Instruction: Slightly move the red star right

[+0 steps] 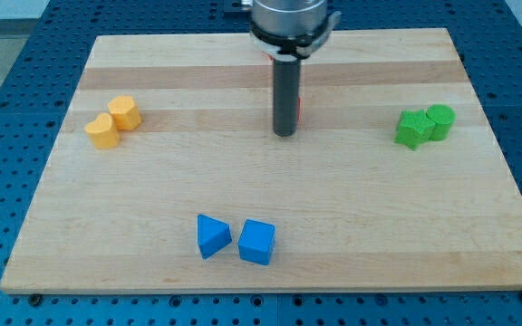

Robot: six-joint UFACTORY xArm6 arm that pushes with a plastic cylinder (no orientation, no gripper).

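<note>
The wooden board [270,199] lies flat on a blue perforated bench. The arm stands upright over the board's upper middle, its rod vertical, the tip [285,134] resting on the wood. There is no claw to open or close, only this rod. The red star [298,109] shows merely as a red sliver at the rod's right edge, mostly hidden behind it, so its shape cannot be confirmed. Judgement: the star lies behind the tip, so a rightward push does not yet appear suitably lined up.

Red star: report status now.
My tip at board centre-top. Red star mostly hidden behind rod, sliver showing on the view's right. Nothing blocking rightward; green blocks far off.
</note>
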